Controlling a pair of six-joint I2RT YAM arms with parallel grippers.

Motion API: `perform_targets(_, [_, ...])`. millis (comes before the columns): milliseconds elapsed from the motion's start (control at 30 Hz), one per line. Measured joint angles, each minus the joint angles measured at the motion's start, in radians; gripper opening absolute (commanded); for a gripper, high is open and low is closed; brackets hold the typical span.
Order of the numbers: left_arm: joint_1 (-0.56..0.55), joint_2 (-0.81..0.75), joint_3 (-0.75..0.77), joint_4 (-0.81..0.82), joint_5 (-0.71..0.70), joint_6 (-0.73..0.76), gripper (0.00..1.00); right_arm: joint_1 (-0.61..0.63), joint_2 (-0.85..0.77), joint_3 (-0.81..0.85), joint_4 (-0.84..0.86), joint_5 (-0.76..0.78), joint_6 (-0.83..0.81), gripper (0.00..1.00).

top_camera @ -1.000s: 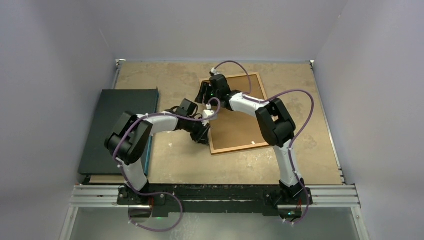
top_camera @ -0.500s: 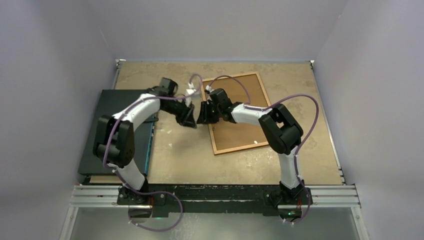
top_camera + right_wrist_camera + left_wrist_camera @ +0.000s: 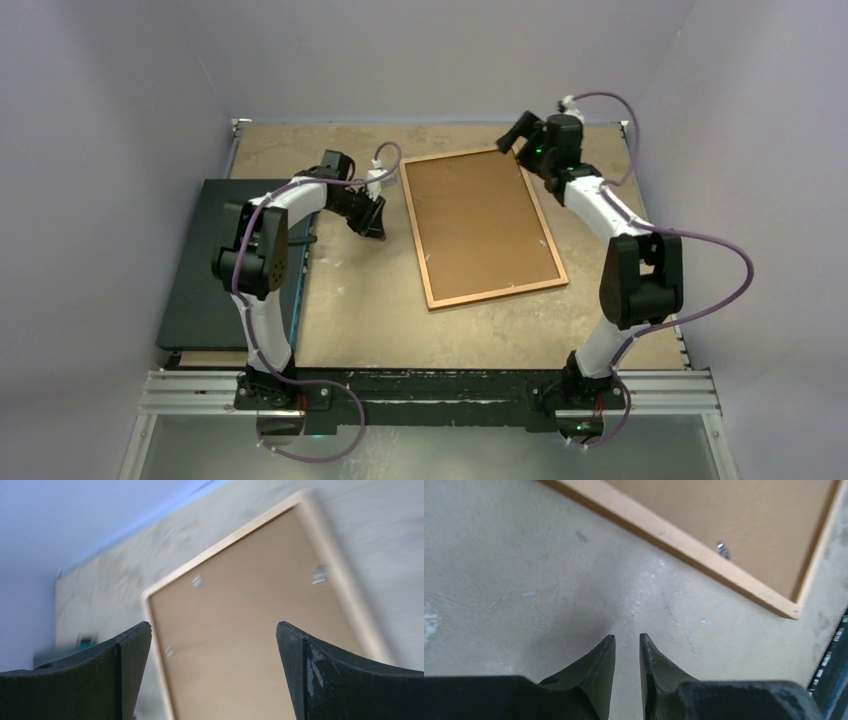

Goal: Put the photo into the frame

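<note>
From where I stood, the job looked close to finished, though I could not be sure. The frame (image 3: 416,238) lay flat and back-up on the table (image 3: 380,320), a little toward one o'clock from the middle. A plain brown backing board (image 3: 480,225) filled it edge to edge. The photo showed in none of the views. I judged it was probably under that board, but nothing proved it. If so, what remained was turning the small metal tabs (image 3: 722,549) and flipping the frame over. The frame's thin orange-brown wood looked square and unbroken, its long sides running roughly from eleven to five o'clock. The left gripper (image 3: 626,639) hung just off the frame's nine o'clock side with its fingers nearly together and nothing between them. The right gripper (image 3: 214,626) was raised near the frame's one o'clock corner, fingers spread wide and empty. A dark flat box (image 3: 240,255) sat at nine o'clock, well apart from the frame.
</note>
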Motion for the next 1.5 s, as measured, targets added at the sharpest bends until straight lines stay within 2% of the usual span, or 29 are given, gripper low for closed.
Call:
perform_targets(133, [-0.039, 0.032, -0.057, 0.050, -0.075, 0.000, 0.21, -0.163, 0.055, 0.002, 0.026, 0.053, 0.032, 0.99])
perform_targets(267, [-0.103, 0.032, -0.075, 0.093, -0.092, -0.007, 0.21, -0.208, 0.192, 0.031, 0.032, 0.045, 0.049, 0.99])
perform_targets(433, [-0.185, 0.032, -0.090, 0.158, -0.096, -0.028, 0.20, -0.212, 0.370, 0.089, 0.029, -0.014, 0.057, 0.99])
perform_targets(567, [-0.246, 0.036, -0.096, 0.194, -0.095, -0.053, 0.20, -0.211, 0.409, 0.156, 0.060, -0.067, 0.060, 0.99])
perform_targets(800, [-0.370, 0.038, -0.111, 0.217, -0.075, -0.108, 0.20, -0.200, 0.455, 0.181, 0.138, -0.149, 0.036, 0.97])
perform_targets(900, [-0.458, 0.039, -0.124, 0.207, -0.044, -0.131, 0.22, -0.171, 0.453, 0.154, 0.179, -0.168, 0.018, 0.97])
perform_targets(1067, [-0.566, 0.032, -0.147, 0.138, 0.024, -0.120, 0.29, -0.103, 0.361, -0.008, 0.267, -0.179, 0.012, 0.97])
perform_targets(1200, [-0.527, -0.008, -0.166, 0.005, 0.019, -0.056, 0.32, -0.083, 0.274, -0.110, 0.259, -0.154, 0.015, 0.98])
perform_targets(1367, [-0.322, -0.100, -0.174, -0.124, -0.047, 0.056, 0.33, -0.079, 0.193, -0.142, 0.172, -0.081, 0.018, 0.97])
perform_targets(1500, [-0.192, -0.196, -0.198, -0.144, -0.111, 0.082, 0.31, -0.069, 0.107, -0.151, 0.138, -0.036, -0.004, 0.94])
